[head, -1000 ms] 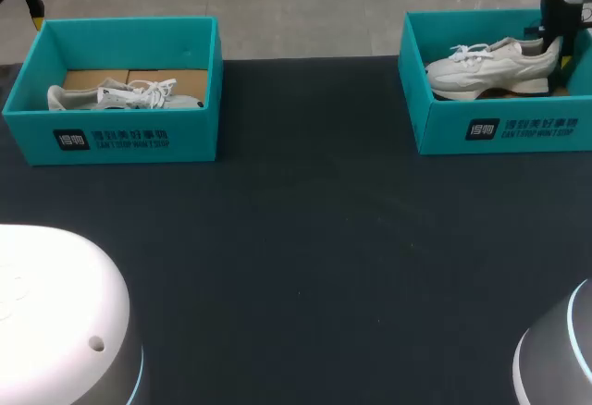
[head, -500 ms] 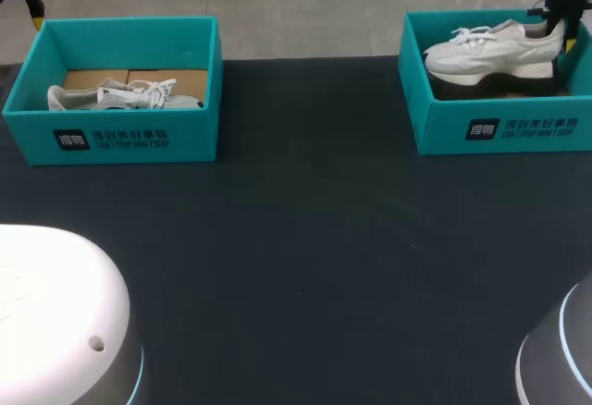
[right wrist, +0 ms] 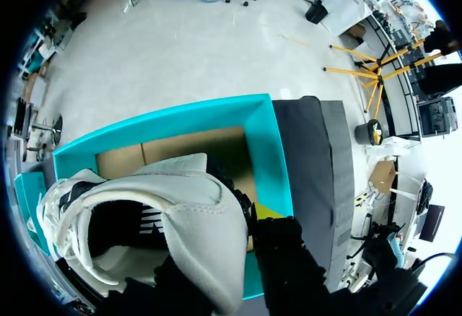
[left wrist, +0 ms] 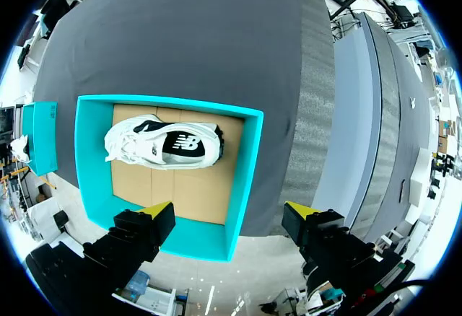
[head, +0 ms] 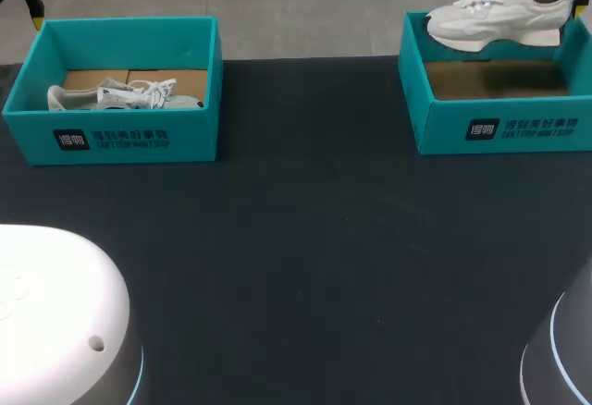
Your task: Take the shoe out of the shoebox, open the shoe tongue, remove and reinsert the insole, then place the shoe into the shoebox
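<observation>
**A:** The right claw [right wrist: 232,233] is clamping the shoe [head: 499,15] by its heel. The shoe is hanging above the right box [head: 499,128], toe pointing toward the left box [left wrist: 242,179].

**B:** And the cardboard floor [head: 495,79] is showing bare underneath it. What's the left claw [left wrist: 229,211] doing?

**A:** Its fingers are standing wide apart. It's hovering over the left box, where the other shoe [left wrist: 162,143] is standing on its sole.

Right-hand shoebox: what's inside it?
The right shoebox shows only its bare brown floor; the white shoe hangs above it. The front wall hides the floor's near edge.
</observation>
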Motion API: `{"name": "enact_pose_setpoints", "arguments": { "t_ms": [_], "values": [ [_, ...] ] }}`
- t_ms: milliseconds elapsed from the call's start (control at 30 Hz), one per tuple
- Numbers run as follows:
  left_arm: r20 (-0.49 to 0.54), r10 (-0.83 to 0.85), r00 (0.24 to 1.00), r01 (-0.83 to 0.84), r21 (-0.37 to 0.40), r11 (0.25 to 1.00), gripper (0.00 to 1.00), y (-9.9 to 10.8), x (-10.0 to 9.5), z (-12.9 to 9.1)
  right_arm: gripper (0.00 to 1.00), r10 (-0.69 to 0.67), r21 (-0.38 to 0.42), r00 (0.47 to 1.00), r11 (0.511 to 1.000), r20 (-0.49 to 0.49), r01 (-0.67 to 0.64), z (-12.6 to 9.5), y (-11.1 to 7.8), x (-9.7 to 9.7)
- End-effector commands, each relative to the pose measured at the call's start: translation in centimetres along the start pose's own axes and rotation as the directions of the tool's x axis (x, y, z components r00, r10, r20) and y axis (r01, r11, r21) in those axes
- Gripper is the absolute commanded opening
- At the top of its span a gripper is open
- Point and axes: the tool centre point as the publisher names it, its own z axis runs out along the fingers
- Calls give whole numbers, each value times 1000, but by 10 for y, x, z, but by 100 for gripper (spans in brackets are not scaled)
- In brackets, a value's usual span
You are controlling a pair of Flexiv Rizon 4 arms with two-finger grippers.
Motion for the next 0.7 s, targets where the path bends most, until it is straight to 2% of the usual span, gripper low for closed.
{"name": "enact_pose_setpoints", "arguments": {
  "t_ms": [33, 467, 533, 700],
  "values": [
    [-2, 1, 1000, -1, 0, 1000, 100, 0, 0, -1, 0, -1, -56, 1000, 998, 1, 1, -33, -20, -1],
    [-2, 1, 1000, -1, 0, 1000, 100, 0, 0, -1, 0, -19, -62, 1000, 998, -5, 18, -86, -23, -2],
    [-2, 1, 1000, -1, 0, 1000, 100, 0, 0, -1, 0, -3, -87, 1000, 996, -26, 1, -93, -22, -1],
    [-2, 1, 1000, -1, 0, 1000, 100, 0, 0, -1, 0, -3, -87, 1000, 996, -26, 1, -93, -22, -1]
  ]
}}
